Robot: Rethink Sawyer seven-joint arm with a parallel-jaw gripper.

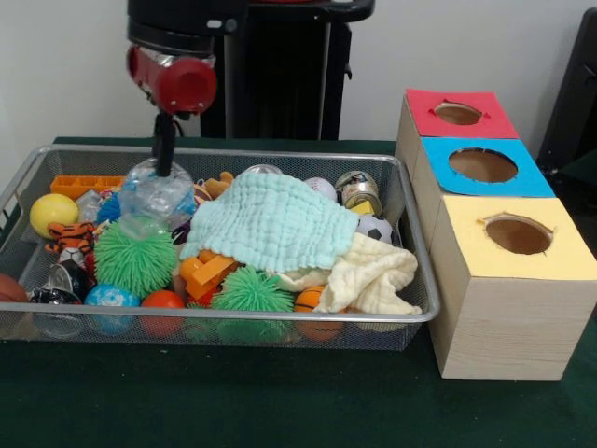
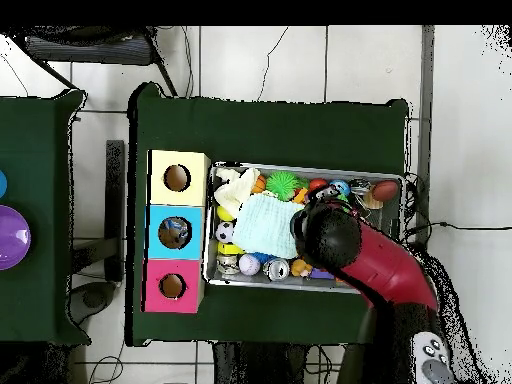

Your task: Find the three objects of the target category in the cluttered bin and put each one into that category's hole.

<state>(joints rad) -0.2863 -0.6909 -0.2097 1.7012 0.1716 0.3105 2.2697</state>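
The silver wire-mesh bin [image 1: 424,280] stands on the green table, full of toys, and also shows in the overhead view [image 2: 300,167]. My gripper [image 1: 165,166] holds up a crumpled clear plastic bottle at the bin's back left; its tips are hidden against it. In the overhead view the red arm [image 2: 365,258] covers the gripper. To the right of the bin stand three wooden boxes with round holes: red top [image 1: 459,113], blue top [image 1: 482,165] and yellow top [image 1: 518,234].
In the bin lie a mint cloth [image 1: 270,222], a cream cloth [image 1: 373,278], two green spiky balls [image 1: 135,259], a yellow ball [image 1: 53,213], orange blocks [image 1: 210,271], a tiger toy [image 1: 71,236], a small football [image 1: 375,229] and a jar [image 1: 357,189].
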